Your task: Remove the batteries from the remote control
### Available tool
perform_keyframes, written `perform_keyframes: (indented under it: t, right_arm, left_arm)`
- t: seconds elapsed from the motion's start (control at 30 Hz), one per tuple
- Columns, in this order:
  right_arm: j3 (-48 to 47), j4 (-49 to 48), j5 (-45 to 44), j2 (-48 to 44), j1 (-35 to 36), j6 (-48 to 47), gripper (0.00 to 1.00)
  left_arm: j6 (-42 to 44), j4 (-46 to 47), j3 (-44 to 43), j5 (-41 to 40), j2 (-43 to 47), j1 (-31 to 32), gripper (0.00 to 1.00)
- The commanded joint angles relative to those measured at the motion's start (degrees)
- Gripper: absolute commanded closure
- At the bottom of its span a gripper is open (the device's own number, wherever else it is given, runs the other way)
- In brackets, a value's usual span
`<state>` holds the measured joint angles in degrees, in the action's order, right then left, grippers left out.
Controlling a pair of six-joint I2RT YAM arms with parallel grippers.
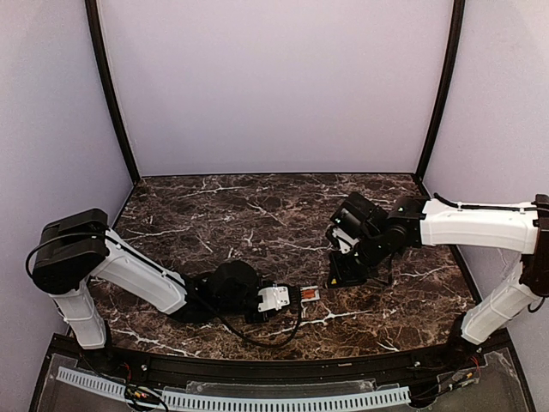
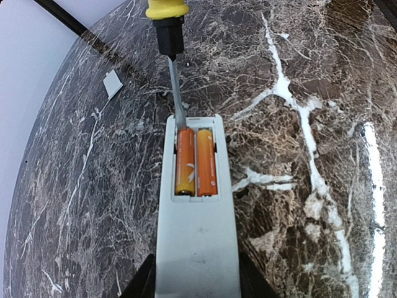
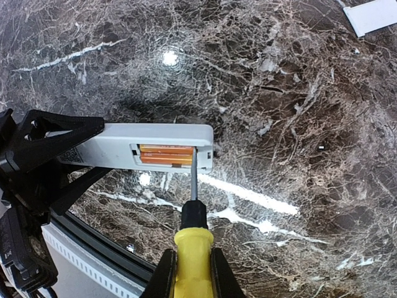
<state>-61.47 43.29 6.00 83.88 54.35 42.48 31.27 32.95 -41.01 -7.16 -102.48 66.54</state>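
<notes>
The remote control is a slim white bar lying back-up, its battery bay open. Two orange batteries lie side by side in the bay. My left gripper is shut on the remote's near end, a finger on each long side. My right gripper is shut on the yellow handle of a screwdriver. The screwdriver's metal tip sits in the bay at the far end of the left battery. From above, the remote and left gripper are front centre, with the right gripper just right of them.
A small grey-white cover piece lies flat on the marble, away from the remote; it also shows as the cover in the right wrist view. The table's front edge, with a black rail and white ribbed strip, runs close under the remote.
</notes>
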Motion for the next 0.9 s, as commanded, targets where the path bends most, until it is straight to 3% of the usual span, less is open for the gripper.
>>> perform_keyframes:
  t: [0.0,0.87]
  right_arm:
    - [-0.23,-0.10,-1.17,0.59,0.41,-0.02,1.00]
    - [-0.07,-0.84,-1.89,2.34,1.31,0.50,1.00]
  left_arm:
    - [-0.13,-0.34,-1.25,-0.42,-0.07,0.43,1.00]
    - [0.15,-1.61,-2.22,-0.66,-0.70,0.82,1.00]
